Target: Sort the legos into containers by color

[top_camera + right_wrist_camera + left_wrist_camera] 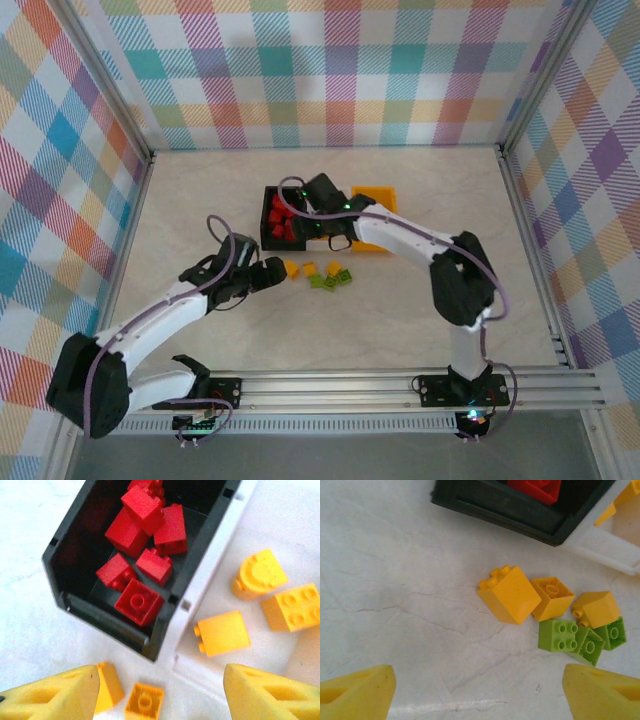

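Several red legos point(140, 530) lie in the black container point(100, 617). Beside it, the white container point(202, 585) holds three yellow legos point(222, 632). My right gripper point(160, 695) hovers open over the near ends of these two bins, nothing between its fingers. On the table in front of the bins lie three loose yellow legos point(510, 594) and three lime green ones point(558, 635). My left gripper point(480, 695) is open just short of them, over bare table. The orange container point(378, 200) stands right of the white one.
The bins point(268, 215) stand in a row at mid-table. The right arm point(410, 240) reaches across from the right over the orange bin. The loose bricks point(320, 273) lie between the left gripper point(270, 272) and the bins. Checked walls enclose the table.
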